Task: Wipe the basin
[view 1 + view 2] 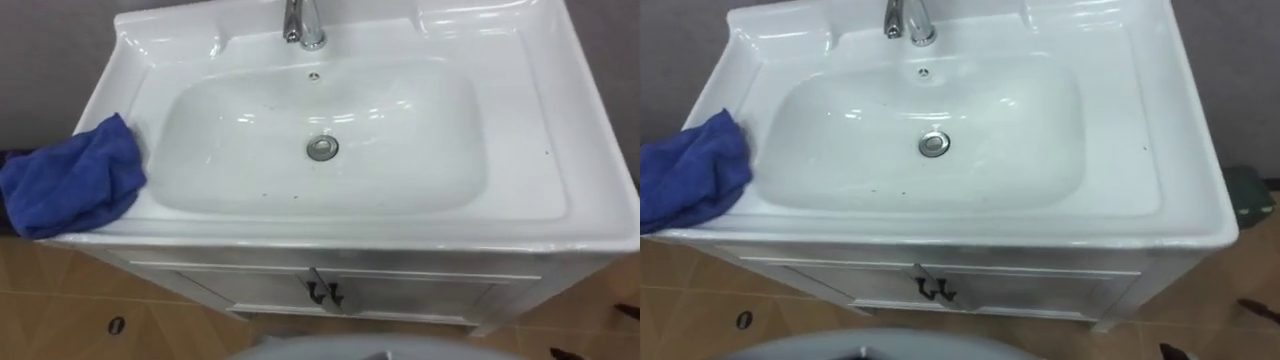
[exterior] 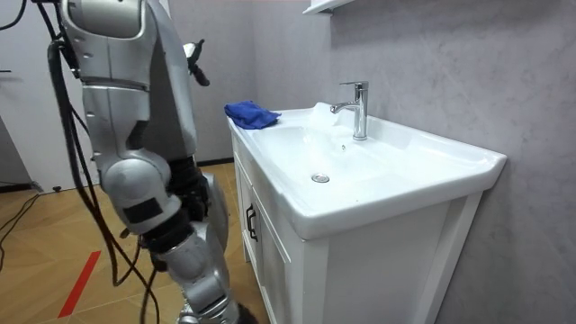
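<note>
The robot stands right in front of the white basin [image 1: 400,150], and its head looks down into it. The basin sits on a white cupboard [image 1: 420,295] with two doors, and two dark handles [image 1: 325,293] meet in the middle of them. The blue cloth [image 1: 75,180] lies bunched up on the flat rim at the robot's left, at the front corner. Part of it hangs over the outer edge. It is beside the bowl and not inside it. Nothing holds the cloth. The shiny tap [image 1: 303,25] stands at the back of the basin, in the middle. A small hole [image 1: 314,76] is in the back wall of the bowl, just below the tap. The round metal drain [image 1: 322,148] is at the bottom of the bowl. A few tiny dark specks [image 1: 266,186] dot the white bowl near the front. In the room view the robot stands upright close by the basin's front edge, on a brown wooden floor [image 2: 45,234], and a grey wall [image 2: 432,63] is behind the tap. A small dark part pokes out in front of its chest there, well above the basin. It looks like the left hand [image 2: 197,61], and it is well apart from the cloth. Its fingers are wide open.
</note>
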